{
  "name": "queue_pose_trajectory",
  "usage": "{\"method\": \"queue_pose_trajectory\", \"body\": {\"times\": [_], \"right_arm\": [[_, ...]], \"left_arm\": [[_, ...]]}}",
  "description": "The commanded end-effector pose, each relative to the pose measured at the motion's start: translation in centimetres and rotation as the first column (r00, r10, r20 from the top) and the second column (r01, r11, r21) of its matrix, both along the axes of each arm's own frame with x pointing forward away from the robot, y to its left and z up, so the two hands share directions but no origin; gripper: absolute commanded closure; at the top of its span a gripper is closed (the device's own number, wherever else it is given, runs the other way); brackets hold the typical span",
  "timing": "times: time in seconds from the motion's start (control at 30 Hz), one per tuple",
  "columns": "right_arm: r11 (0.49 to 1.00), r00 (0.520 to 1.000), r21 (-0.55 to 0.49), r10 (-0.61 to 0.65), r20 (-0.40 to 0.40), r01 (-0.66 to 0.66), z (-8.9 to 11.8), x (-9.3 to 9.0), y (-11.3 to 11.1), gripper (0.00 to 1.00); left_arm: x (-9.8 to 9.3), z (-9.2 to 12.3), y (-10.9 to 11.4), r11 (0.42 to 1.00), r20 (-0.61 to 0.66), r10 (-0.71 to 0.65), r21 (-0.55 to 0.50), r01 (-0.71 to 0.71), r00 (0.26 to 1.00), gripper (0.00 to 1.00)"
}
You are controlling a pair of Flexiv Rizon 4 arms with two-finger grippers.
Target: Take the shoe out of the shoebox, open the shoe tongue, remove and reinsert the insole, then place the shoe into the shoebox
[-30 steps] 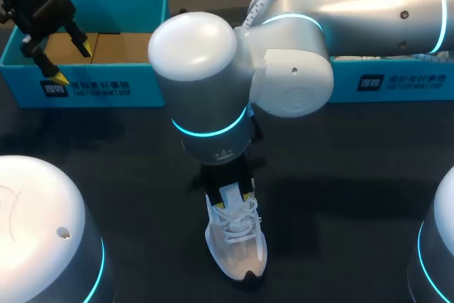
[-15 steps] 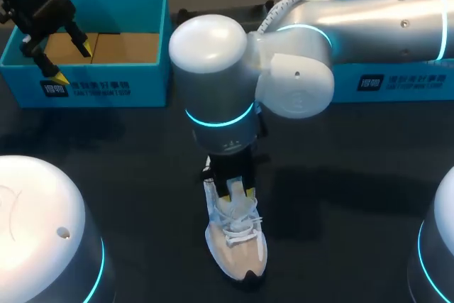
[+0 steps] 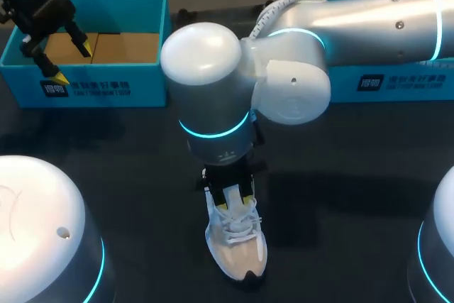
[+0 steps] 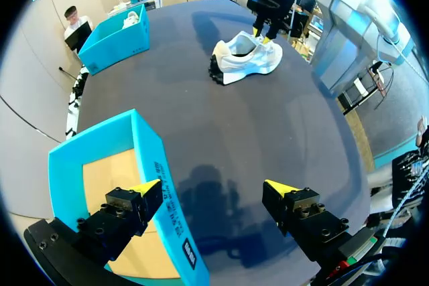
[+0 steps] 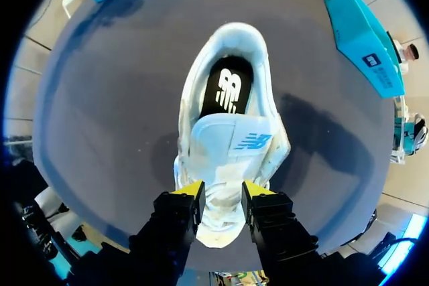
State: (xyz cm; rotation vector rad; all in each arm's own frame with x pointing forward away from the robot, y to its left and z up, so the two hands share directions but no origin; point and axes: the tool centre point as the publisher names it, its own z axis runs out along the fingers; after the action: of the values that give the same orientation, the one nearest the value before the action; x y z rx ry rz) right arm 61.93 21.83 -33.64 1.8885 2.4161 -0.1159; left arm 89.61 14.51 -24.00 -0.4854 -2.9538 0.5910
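Shifted slightly left, right gripper (image 5: 224,191) sits at the shoe (image 5: 228,108) laces, grip impossible to tell; left gripper (image 4: 212,189) hangs spread wide over the shoebox (image 4: 94,136) edge.

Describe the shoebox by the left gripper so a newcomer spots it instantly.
On the dark table, two blue boxes sit at the far edge. Take the shoebox on the robot's left, its front wall under the open left gripper. Unlike the other box behind the right arm, its brown floor shows.
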Motion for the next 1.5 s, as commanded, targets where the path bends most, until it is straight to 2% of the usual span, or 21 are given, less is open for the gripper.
{"method": "queue_pose_trajectory", "body": {"times": [0.03,0.17,0.33,0.43,0.6,0.77,0.87,0.97,1.07,1.17,1.2,1.27,1.4,1.47,1.5], "right_arm": [[1.000,1.000,0.005,-0.005,-0.018,0.005,-1.8,0.9,0.3,0.62],[0.999,1.000,0.034,-0.019,0.000,0.019,-2.6,1.8,0.3,0.63],[1.000,0.998,-0.004,0.001,0.057,-0.001,0.1,2.3,0.2,0.64],[1.000,0.998,-0.020,0.019,0.063,-0.018,0.7,2.5,0.2,0.62],[0.998,0.996,-0.025,0.060,0.062,-0.059,0.2,3.5,0.2,0.61],[0.993,0.992,0.024,0.117,0.052,-0.119,-1.2,4.8,0.3,0.60],[0.991,0.991,0.033,0.126,0.048,-0.127,-1.2,5.0,0.1,0.60],[0.988,0.986,0.015,0.155,0.055,-0.156,0.1,5.0,0.1,0.58],[0.975,0.971,-0.008,0.223,0.080,-0.223,2.4,4.9,0.1,0.58],[0.938,0.933,-0.033,0.346,0.101,-0.344,4.7,4.9,0.2,0.51],[0.915,0.908,-0.044,0.404,0.109,-0.402,5.4,5.0,0.3,0.38],[0.851,0.842,-0.052,0.524,0.128,-0.522,6.5,5.1,0.7,0.00],[0.722,0.712,-0.075,0.691,0.120,-0.688,7.8,5.7,1.3,0.00],[0.647,0.636,-0.052,0.759,0.140,-0.760,8.1,6.0,1.5,0.00],[0.599,0.583,-0.053,0.794,0.171,-0.799,8.5,6.3,1.7,0.00]], "left_arm": [[-0.1,0.0,0.0,1.000,0.003,0.000,0.002,0.000,1.000,0.00],[-0.1,0.0,0.0,1.000,0.003,0.000,0.002,0.000,1.000,0.00],[-0.1,0.0,0.0,1.000,0.003,0.000,0.002,0.000,1.000,0.00],[-0.1,0.0,0.0,1.000,0.003,0.000,0.002,0.000,1.000,0.00],[-0.1,0.0,0.0,1.000,0.003,0.000,0.002,0.000,1.000,0.00],[-0.1,0.0,0.0,1.000,0.003,0.000,0.002,0.000,1.000,0.00],[-0.1,0.0,0.0,1.000,0.003,0.000,0.002,0.000,1.000,0.00],[-0.1,0.0,0.0,1.000,0.003,0.000,0.002,0.000,1.000,0.00],[-0.1,0.0,0.0,1.000,0.003,0.000,0.002,0.000,1.000,0.00],[-0.1,0.0,0.0,1.000,0.003,0.000,0.002,0.000,1.000,0.00],[-0.1,0.0,0.0,1.000,0.003,0.000,0.002,0.000,1.000,0.00],[-0.1,0.0,0.0,1.000,0.003,0.000,0.002,0.000,1.000,0.00],[-0.1,0.0,0.0,1.000,0.003,0.000,0.002,0.000,1.000,0.00],[-0.1,0.0,0.0,1.000,0.003,0.000,0.002,0.000,1.000,0.00],[-0.1,0.0,0.0,1.000,0.003,0.000,0.002,0.000,1.000,0.00]]}}
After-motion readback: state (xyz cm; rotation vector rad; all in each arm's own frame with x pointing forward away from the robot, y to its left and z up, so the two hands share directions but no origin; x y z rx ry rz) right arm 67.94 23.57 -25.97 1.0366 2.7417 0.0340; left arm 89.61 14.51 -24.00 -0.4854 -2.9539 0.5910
